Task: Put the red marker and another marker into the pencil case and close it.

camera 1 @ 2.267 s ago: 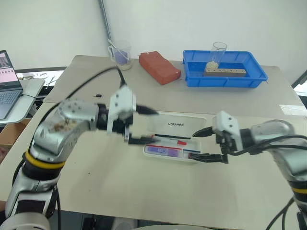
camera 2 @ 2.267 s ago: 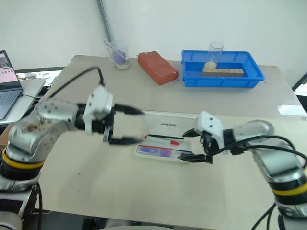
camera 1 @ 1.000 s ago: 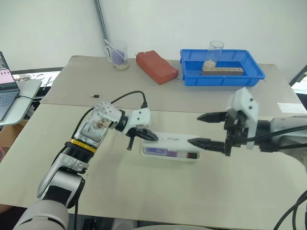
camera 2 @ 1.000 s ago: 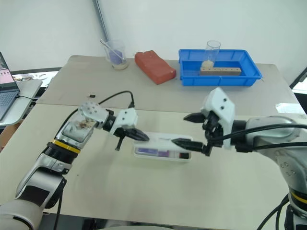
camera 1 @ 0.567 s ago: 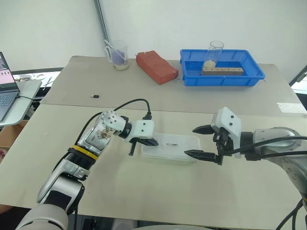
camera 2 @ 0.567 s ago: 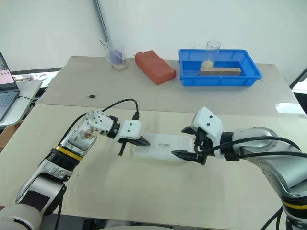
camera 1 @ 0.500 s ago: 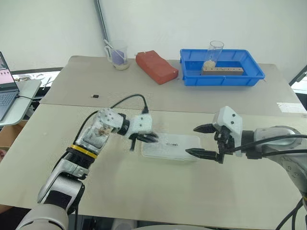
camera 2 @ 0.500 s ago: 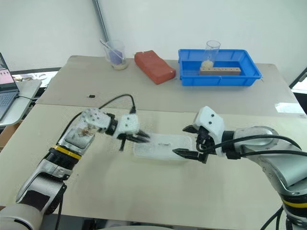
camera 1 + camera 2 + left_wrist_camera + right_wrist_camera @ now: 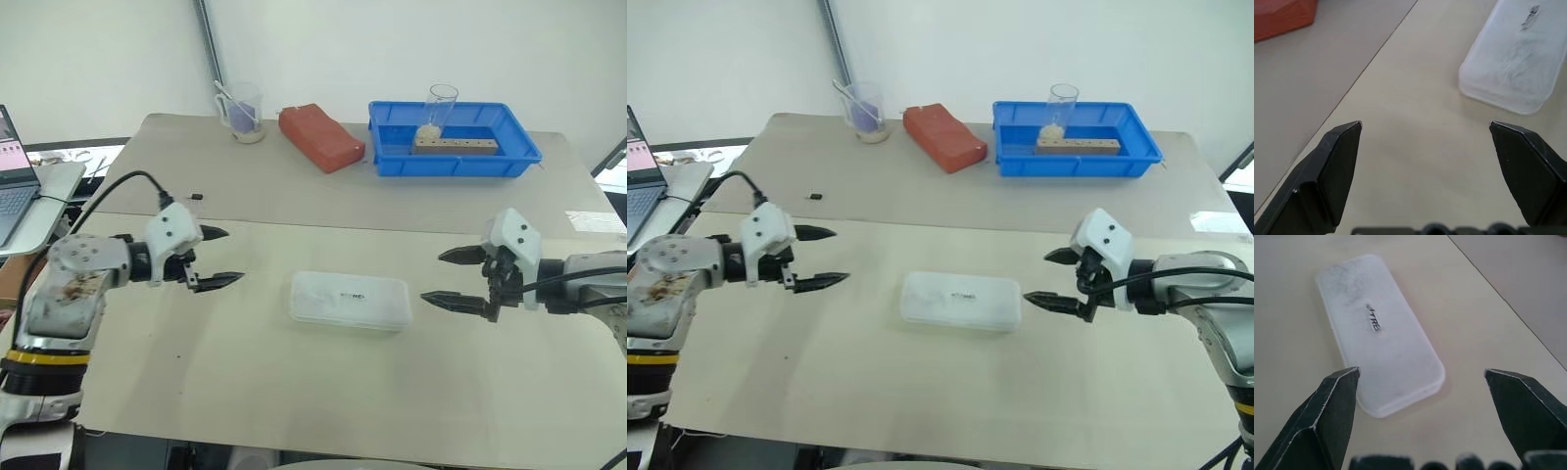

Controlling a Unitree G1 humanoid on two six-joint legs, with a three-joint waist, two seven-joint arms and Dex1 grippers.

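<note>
Centre of the frame, on the beige worktop (image 9: 294, 392): flat translucent white plastic pencil case (image 9: 349, 300), lid down, long axis left-right, markers presumably inside, can't see them. Left gripper (image 9: 217, 258) sits left of it, fingers spread wide, empty. Right gripper (image 9: 453, 276) sits right of it, fingers wide apart, empty, tips nearer the case end than the left's. Both clear of the case; task looks finished, nothing left but checking the lid.
</note>
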